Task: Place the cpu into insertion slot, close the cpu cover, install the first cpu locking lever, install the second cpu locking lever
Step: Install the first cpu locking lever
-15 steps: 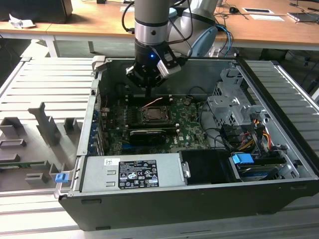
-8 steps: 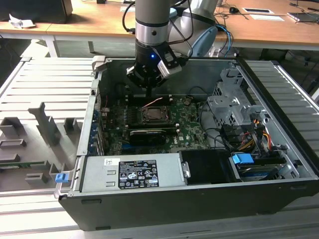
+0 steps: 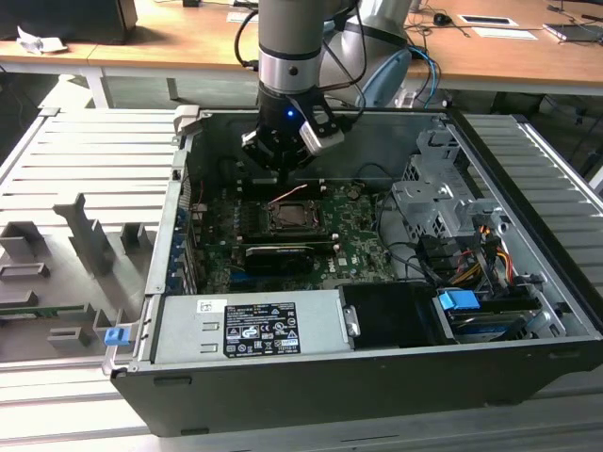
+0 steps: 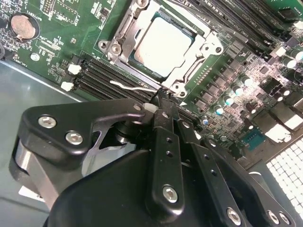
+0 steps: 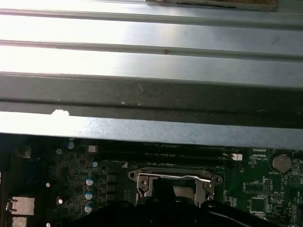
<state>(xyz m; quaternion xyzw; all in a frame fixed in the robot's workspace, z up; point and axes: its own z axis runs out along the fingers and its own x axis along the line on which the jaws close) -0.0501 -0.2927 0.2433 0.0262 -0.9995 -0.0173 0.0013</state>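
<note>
The cpu (image 4: 163, 40) lies flat in the insertion slot (image 3: 297, 218) on the green motherboard, its silver top showing through the window of the cpu cover (image 4: 201, 49), which lies down over it. A thin wire locking lever (image 4: 130, 86) runs along the socket's edge to my gripper (image 4: 160, 97), whose black fingers are shut on its end. In the exterior view the gripper (image 3: 283, 155) hangs just behind the socket, and the lever (image 3: 287, 196) slants up toward it. The first wrist view shows the lever (image 5: 175, 177) crossing above the socket.
Black memory slots (image 4: 104, 78) run beside the socket, close under the fingers. A long black card (image 3: 278, 254) sits in front of the socket. The power supply (image 3: 250, 325) and drive cage (image 3: 433, 202) fill the case's front and right. The case wall (image 5: 142, 99) stands close behind.
</note>
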